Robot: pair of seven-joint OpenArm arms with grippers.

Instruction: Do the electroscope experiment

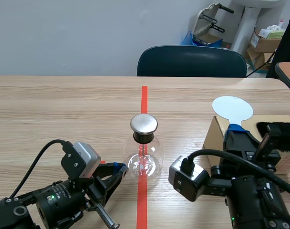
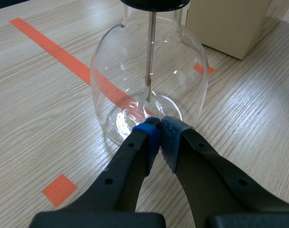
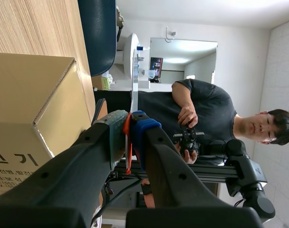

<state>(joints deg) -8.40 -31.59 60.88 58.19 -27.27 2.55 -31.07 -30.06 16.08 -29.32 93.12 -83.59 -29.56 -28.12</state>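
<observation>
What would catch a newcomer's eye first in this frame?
A glass flask with a metal cap stands on the red tape line at the table's middle, the left gripper shut at its base. The right gripper holds a white disc paddle by a cardboard box.

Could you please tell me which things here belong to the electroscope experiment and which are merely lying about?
Job in hand: glass electroscope flask; white disc paddle, gripped in the right pincer; left pincer, shut beside the flask.
Lying about: cardboard box; black fuzzy piece on it, purpose unclear; chair.
</observation>
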